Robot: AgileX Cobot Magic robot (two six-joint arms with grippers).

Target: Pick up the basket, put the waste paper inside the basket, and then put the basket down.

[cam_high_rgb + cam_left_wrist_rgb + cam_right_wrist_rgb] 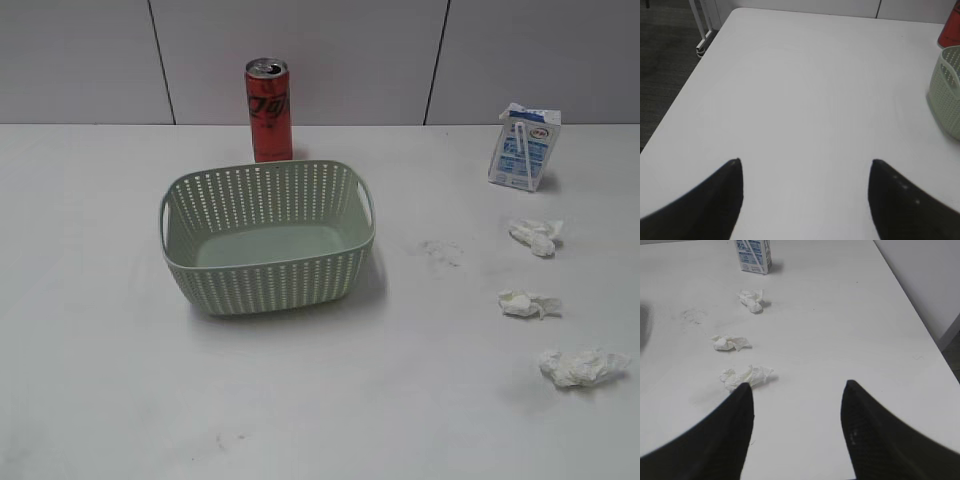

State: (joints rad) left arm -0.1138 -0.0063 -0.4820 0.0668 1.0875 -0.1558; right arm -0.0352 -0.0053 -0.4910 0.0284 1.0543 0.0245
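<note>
Black left tool (805, 162): fingers spread wide, nothing between them, hanging over bare white table (800, 90).
Black right tool (797, 385): fingers likewise spread and holding nothing; the left finger's tip lay just beside the nearest wad in the wrist view.
Paper: three crumpled white wads in a line on the table's right side, the near wad (582, 367), the middle wad (527, 304) and the far wad (536, 236), each apart from the others.
Basket (266, 236): sage green, upright on the table, left of the wads and well apart from them, nothing inside.
Can (268, 110): red, upright, just behind the basket.
Carton (526, 147): blue and white, upright behind the far wad.
</note>
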